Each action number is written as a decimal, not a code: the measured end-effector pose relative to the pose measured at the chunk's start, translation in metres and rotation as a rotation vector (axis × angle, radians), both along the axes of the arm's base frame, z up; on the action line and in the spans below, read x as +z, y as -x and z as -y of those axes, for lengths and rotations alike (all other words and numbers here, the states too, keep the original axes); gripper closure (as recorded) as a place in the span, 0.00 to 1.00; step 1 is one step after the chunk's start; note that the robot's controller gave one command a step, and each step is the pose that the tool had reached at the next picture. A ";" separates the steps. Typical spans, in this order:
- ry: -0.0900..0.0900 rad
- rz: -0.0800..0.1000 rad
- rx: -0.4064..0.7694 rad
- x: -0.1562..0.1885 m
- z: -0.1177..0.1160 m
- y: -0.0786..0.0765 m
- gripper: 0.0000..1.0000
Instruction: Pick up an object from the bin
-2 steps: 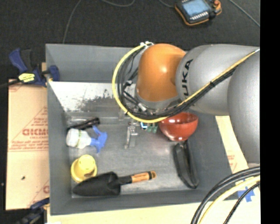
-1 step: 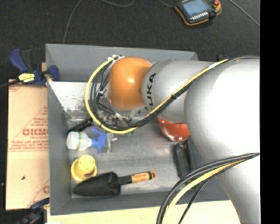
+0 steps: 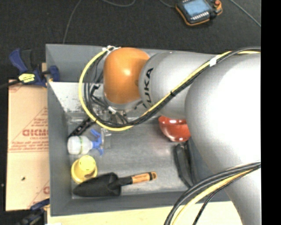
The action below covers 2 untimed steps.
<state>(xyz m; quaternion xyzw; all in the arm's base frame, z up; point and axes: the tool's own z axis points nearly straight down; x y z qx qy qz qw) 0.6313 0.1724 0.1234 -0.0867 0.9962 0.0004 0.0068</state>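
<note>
**Hovering low at the bin's left side, grasp not yet shown**

Reaching in from the right, the arm carries its orange wrist cover over the far-left part of the bin. The gripper hangs beneath that cover, half hidden by cables, and whether it is open or closed cannot be told. No object can be seen in its grip.

Judging by this, the task is at the approach stage, with the pick not yet made. Nearest the gripper is a small white and blue bottle-like thing, just to its left and a little nearer the camera, close to the left wall. Nearer the camera again lies a yellow round piece, touching or almost touching the black blade of a trowel with an orange and black handle, which lies along the near wall. A red rounded thing and a dark tool lie to the right, partly under the arm.

The next move probably calls for settling squarely over one thing and lowering without nudging its neighbours. The white and blue piece sits close to the wall, so side clearance looks tight.

The bin floor is bare grey metal, likely slick, so a glancing touch could send small things sliding. Around the bin the ground is dark, and a handheld pendant lies beyond the far rim.
</note>
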 end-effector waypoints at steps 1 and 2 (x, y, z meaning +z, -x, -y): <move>0.003 -0.011 0.326 -0.023 0.009 0.006 0.00; 0.002 0.011 0.363 -0.048 -0.008 -0.008 0.00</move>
